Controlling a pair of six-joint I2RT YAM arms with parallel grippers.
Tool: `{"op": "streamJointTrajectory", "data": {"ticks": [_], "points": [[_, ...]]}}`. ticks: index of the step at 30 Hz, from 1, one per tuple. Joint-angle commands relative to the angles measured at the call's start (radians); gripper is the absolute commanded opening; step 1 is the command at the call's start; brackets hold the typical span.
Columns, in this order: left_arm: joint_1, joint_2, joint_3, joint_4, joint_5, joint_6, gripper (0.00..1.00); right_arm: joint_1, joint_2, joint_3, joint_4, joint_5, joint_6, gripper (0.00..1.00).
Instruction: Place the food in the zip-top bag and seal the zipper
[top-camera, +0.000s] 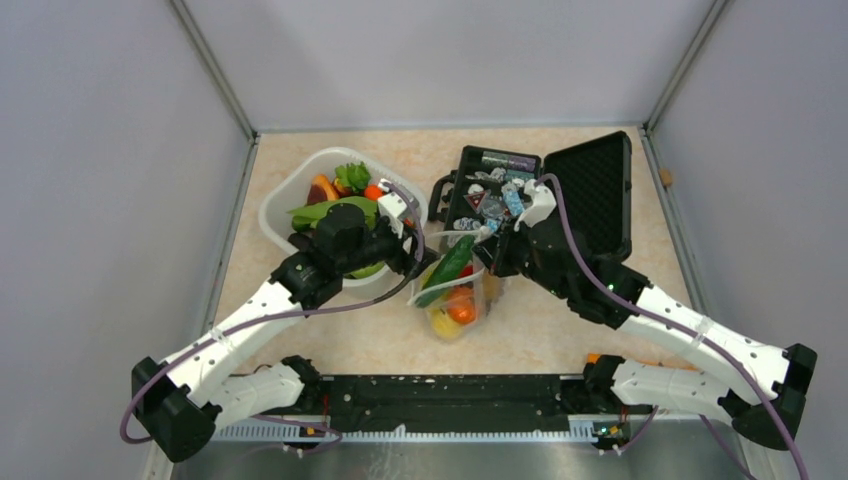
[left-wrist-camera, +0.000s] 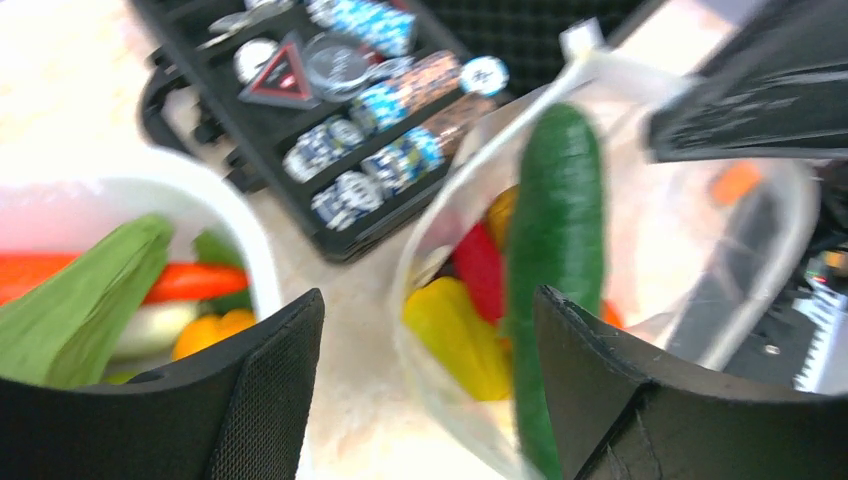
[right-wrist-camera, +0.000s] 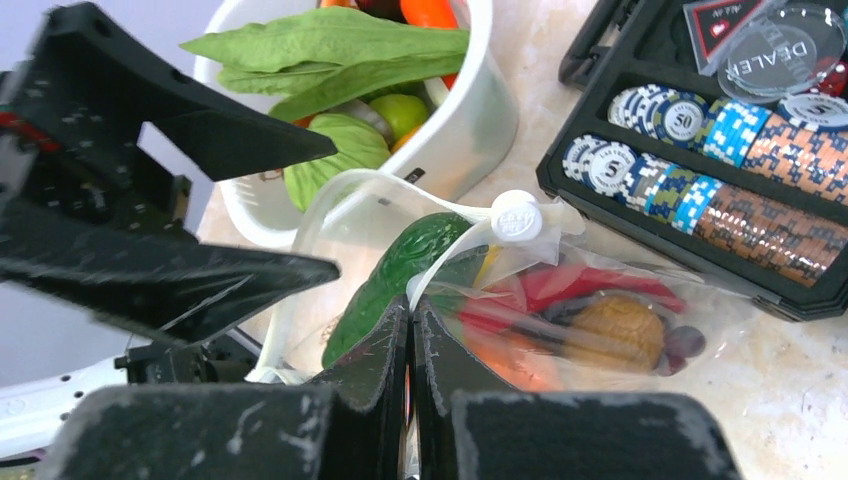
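The clear zip-top bag (top-camera: 485, 297) lies mid-table with its mouth held up. A green cucumber (top-camera: 447, 268) sticks out of the mouth, above yellow, red and orange food inside. My right gripper (right-wrist-camera: 412, 305) is shut on the bag's mouth edge, pinching the white zipper (right-wrist-camera: 455, 248) just below its round slider (right-wrist-camera: 517, 215). My left gripper (left-wrist-camera: 430, 340) is open at the bag's left side, with the yellow food (left-wrist-camera: 455, 335) and the cucumber (left-wrist-camera: 555, 230) showing beyond its gap and nothing between its fingers. More food, including green leaves (right-wrist-camera: 320, 50), fills the white basket (top-camera: 283, 195).
The open black case (top-camera: 590, 185) of chips and trinkets sits right behind the bag, its tray (left-wrist-camera: 345, 235) close to the bag's mouth. The white basket's rim (left-wrist-camera: 245, 225) is just left of my left gripper. Grey walls close in the table on three sides.
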Motion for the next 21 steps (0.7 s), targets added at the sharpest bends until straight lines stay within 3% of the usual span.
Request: {"op": "streamJointTrajectory", "data": {"ticks": [1,4,6,9,12,15,21], "points": [[-0.003,-0.019,0.014,-0.068,-0.253,0.037,0.77,0.007,-0.046,0.019,0.124,-0.011,-0.02,0.0],[-0.003,0.001,0.001,-0.073,-0.236,0.051,0.78,0.006,-0.039,0.012,0.111,-0.021,-0.002,0.0],[-0.002,0.035,0.017,-0.098,-0.157,0.064,0.72,0.006,-0.04,-0.004,0.124,-0.034,0.011,0.0],[-0.002,0.099,0.065,-0.161,-0.077,0.052,0.51,0.006,-0.034,-0.008,0.119,-0.033,0.016,0.0],[-0.001,0.138,0.089,-0.19,0.036,0.059,0.4,0.006,-0.03,0.013,0.088,-0.018,0.002,0.0],[-0.002,0.152,0.105,-0.202,0.043,0.049,0.02,0.006,-0.031,0.029,0.067,-0.006,-0.022,0.0],[-0.002,0.056,0.155,-0.223,-0.013,0.014,0.0,0.006,0.016,0.12,-0.16,0.183,-0.034,0.01]]}}
